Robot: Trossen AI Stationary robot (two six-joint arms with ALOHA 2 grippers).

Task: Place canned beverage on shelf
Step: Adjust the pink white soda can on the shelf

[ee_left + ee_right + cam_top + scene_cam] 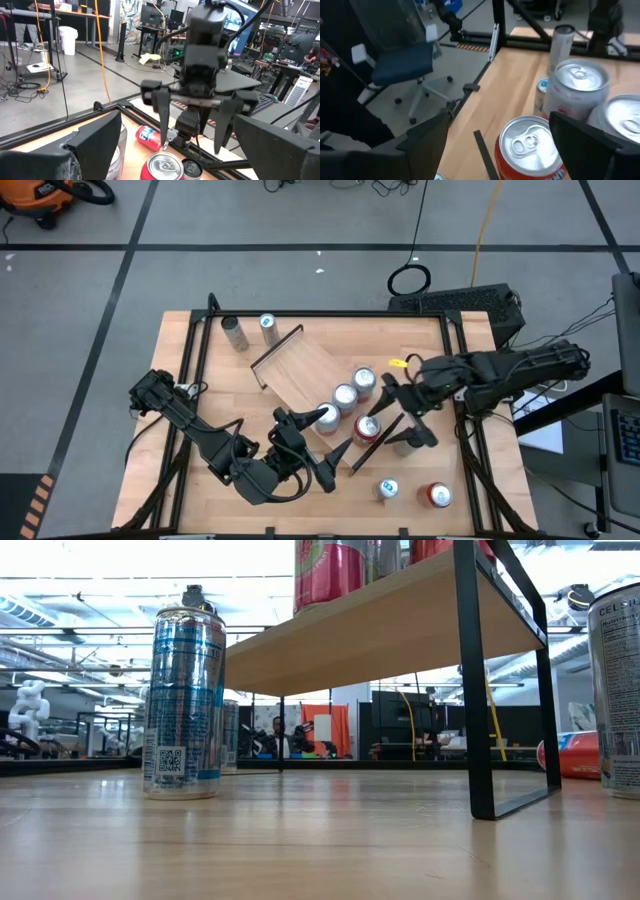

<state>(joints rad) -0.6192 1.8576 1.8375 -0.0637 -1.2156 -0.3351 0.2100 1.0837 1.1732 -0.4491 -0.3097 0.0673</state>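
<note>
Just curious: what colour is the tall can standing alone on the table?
Silver with light blue markings, the tall can; the low view shows it best.

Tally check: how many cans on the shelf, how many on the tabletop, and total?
Cans on the shelf: 4
Cans on the tabletop: 5, maybe a sixth under the right arm
Total: 9 certain
</note>
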